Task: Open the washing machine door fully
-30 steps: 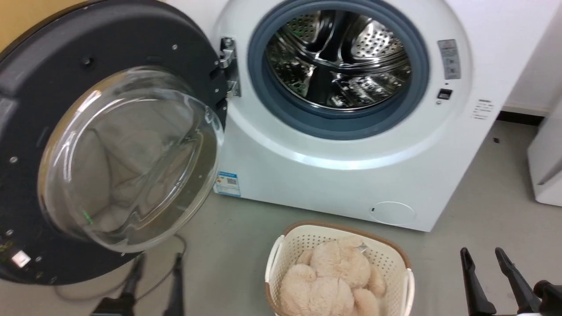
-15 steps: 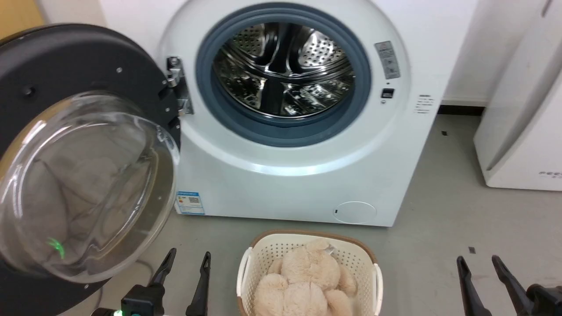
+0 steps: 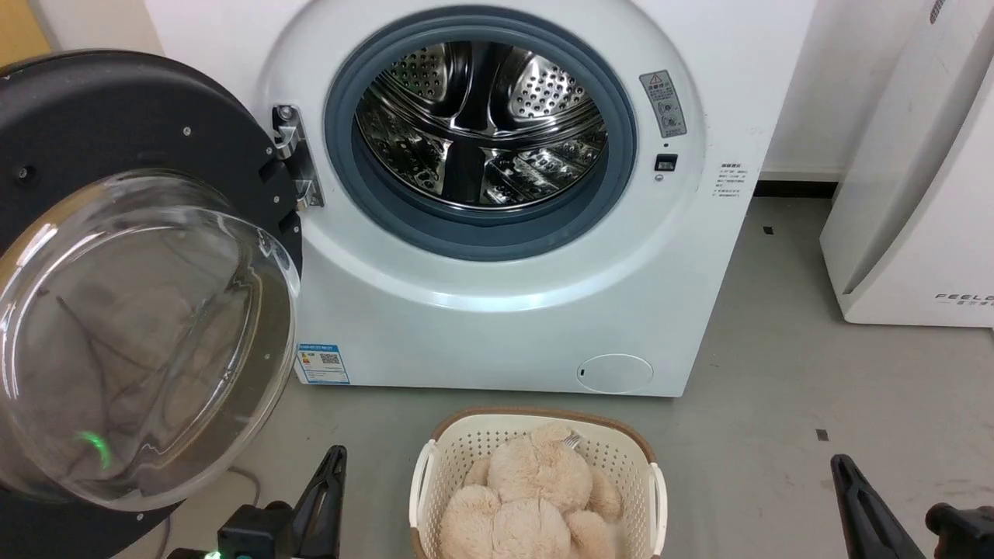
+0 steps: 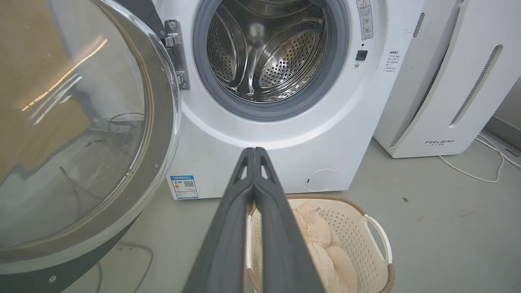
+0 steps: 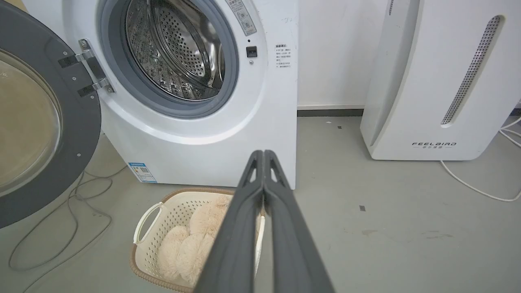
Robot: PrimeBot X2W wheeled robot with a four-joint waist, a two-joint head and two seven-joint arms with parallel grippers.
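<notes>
Black and glossy, the washing machine door (image 3: 116, 116) hangs swung wide to the left of the steel drum (image 3: 481, 116), its glass bowl (image 3: 140, 334) bulging outward. The left gripper (image 4: 254, 152) and right gripper (image 5: 263, 154) hover low on either side of a cream basket (image 3: 481, 450), both with fingers pressed together, gripping nothing.

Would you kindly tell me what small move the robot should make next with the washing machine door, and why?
Probably just draw the left tool back to rest. The washing machine door stands swung wide on its hinge, leaving the steel drum fully exposed; the left tool and right tool are shut, touching nothing.
</notes>
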